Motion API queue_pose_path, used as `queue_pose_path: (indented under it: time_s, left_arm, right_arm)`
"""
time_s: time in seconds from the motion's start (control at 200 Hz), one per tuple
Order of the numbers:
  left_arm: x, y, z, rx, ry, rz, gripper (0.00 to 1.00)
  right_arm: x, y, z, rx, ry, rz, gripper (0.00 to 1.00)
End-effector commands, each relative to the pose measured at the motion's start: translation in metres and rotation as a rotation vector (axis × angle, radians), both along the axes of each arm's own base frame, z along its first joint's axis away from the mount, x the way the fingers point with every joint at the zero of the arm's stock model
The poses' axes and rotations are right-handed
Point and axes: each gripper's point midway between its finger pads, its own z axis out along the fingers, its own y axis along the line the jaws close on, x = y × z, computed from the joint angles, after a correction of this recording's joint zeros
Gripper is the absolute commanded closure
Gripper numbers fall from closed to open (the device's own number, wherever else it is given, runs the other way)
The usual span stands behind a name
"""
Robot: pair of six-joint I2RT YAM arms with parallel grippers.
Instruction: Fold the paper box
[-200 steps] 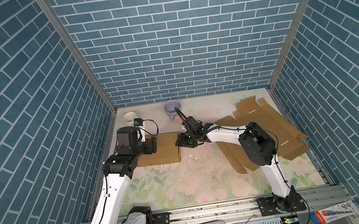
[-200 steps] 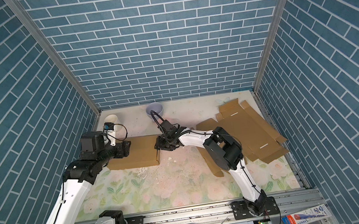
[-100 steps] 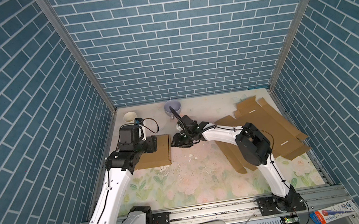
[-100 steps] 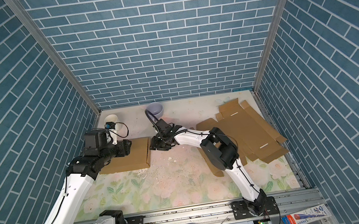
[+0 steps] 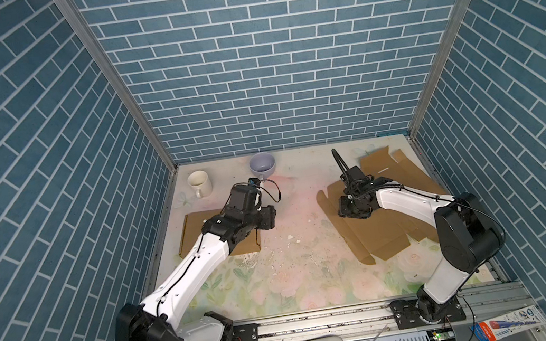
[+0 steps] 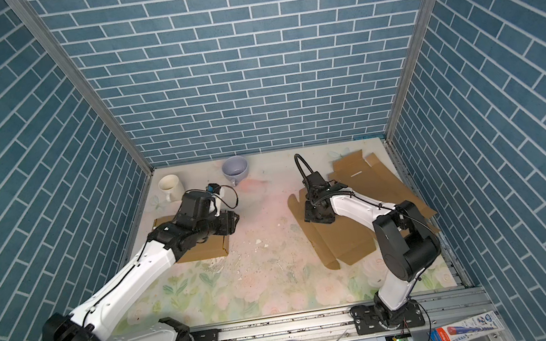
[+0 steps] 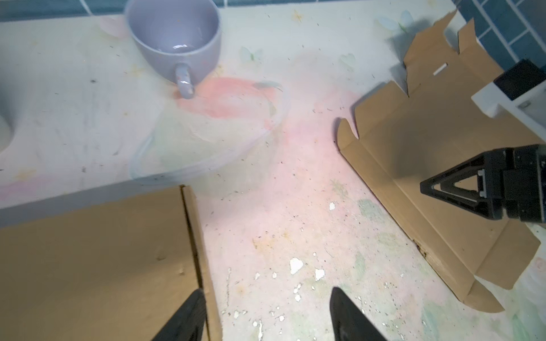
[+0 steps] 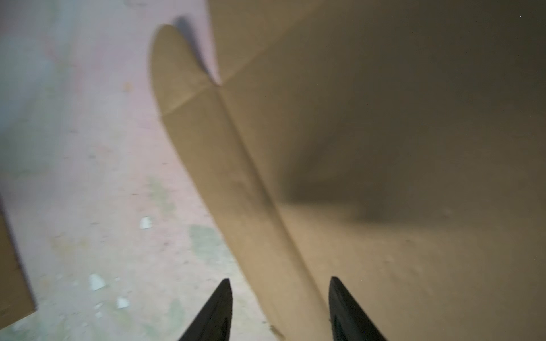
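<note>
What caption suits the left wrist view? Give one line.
Open left gripper at the folded box edge; right gripper over flat cardboard.

Matt cardboard box (image 5: 193, 230), glossy ceramic cup (image 5: 262, 167)

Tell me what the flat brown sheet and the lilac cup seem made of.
Flat brown sheet: likely thin cardboard, matte; crease lines and cut flaps show. Lilac cup: probably glazed ceramic; a bright glint on its smooth inside.
</note>
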Motion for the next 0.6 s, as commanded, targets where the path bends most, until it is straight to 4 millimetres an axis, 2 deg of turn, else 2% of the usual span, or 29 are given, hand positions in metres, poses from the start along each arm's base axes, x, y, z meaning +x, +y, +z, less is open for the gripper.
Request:
queue_pose_path:
  time_s: [0.0, 0.09, 0.19, 0.295, 0.435, 0.595]
  left_arm:
    - [0.010, -0.022, 0.012, -0.035, -0.038, -0.009, 0.32]
    - [0.009, -0.027, 0.011, -0.033, -0.033, -0.020, 0.32]
    - [0.008, -0.024, 0.007, -0.023, -0.033, -0.013, 0.31]
    - [0.006, -0.021, 0.004, -0.011, -0.029, -0.010, 0.31]
    - [0.007, -0.021, 0.004, -0.007, -0.030, -0.011, 0.31]
    - [0.009, -0.021, 0.006, 0.002, -0.038, -0.016, 0.31]
  right_arm:
    - [-0.003, -0.004, -0.016, -0.029, 0.020, 0.014, 0.47]
    - [0.001, 0.002, -0.025, -0.014, 0.029, 0.006, 0.47]
    - [0.001, 0.010, -0.034, 0.011, 0.050, 0.014, 0.47]
    - [-0.008, 0.027, -0.043, 0.032, 0.101, 0.081, 0.47]
    - [-0.029, 0.059, -0.053, 0.043, 0.147, 0.216, 0.48]
    - [-0.070, 0.094, -0.064, 0.002, 0.205, 0.454, 0.48]
